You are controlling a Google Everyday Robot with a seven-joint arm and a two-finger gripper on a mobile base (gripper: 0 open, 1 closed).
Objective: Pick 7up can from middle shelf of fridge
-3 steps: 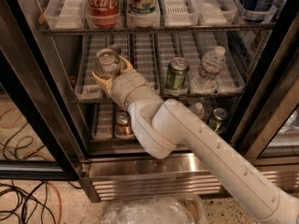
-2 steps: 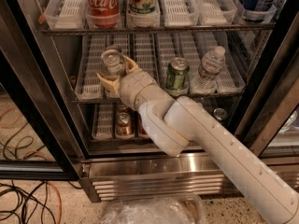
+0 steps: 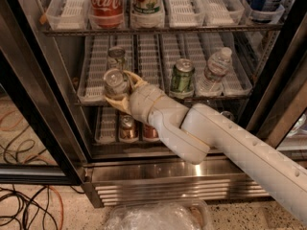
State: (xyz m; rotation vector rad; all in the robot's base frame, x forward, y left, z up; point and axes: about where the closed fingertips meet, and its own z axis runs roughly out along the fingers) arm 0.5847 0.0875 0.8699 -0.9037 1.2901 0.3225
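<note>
At middle shelf (image 3: 152, 56) front, gripper (image 3: 118, 87) tight around 7up can (image 3: 114, 79); cables (image 3: 21, 202) below.

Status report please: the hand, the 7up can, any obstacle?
Hand at front left of middle shelf, closed around 7up can. Second can just behind it. Green can and water bottle apart to the right, not blocking.

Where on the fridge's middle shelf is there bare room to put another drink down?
Bare lanes on the middle shelf: the leftmost, beside the pincer holding the 7up can; the one between that can and the green can, behind the arm; the rightmost, past the water bottle. Crowded in the pincer's lane.
</note>
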